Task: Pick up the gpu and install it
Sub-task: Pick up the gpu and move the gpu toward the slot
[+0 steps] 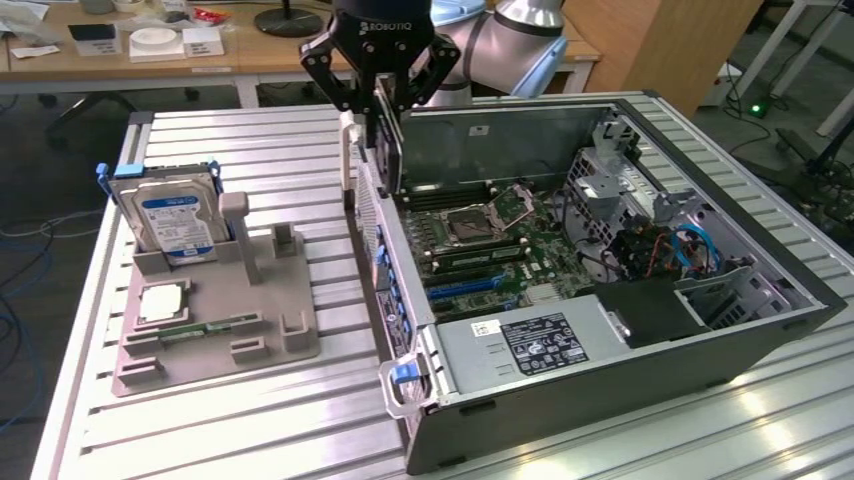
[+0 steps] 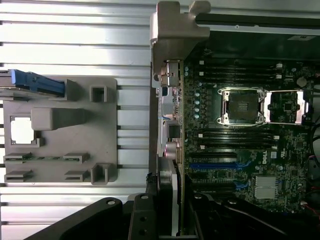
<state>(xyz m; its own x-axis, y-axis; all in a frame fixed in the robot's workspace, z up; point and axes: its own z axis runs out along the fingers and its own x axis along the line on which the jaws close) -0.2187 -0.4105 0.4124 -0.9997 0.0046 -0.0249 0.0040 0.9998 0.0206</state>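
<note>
Gripper (image 2: 172, 220) up close, jaws pinched narrow on the gpu (image 2: 173, 125) — thin, stiff, light yet fragile, safest held by its edges — hanging edge-on beside the open computer case (image 1: 534, 140), upper centre of the exterior view.

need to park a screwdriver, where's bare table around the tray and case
Bare table between the grey tray and the near edge, and beyond the hard drive. Crowded: the narrow strip between tray and computer case, beside the held gpu.

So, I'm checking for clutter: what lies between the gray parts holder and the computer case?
A bare strip of ribbed metal table; the wrist view shows it between the holder and the case.
</note>
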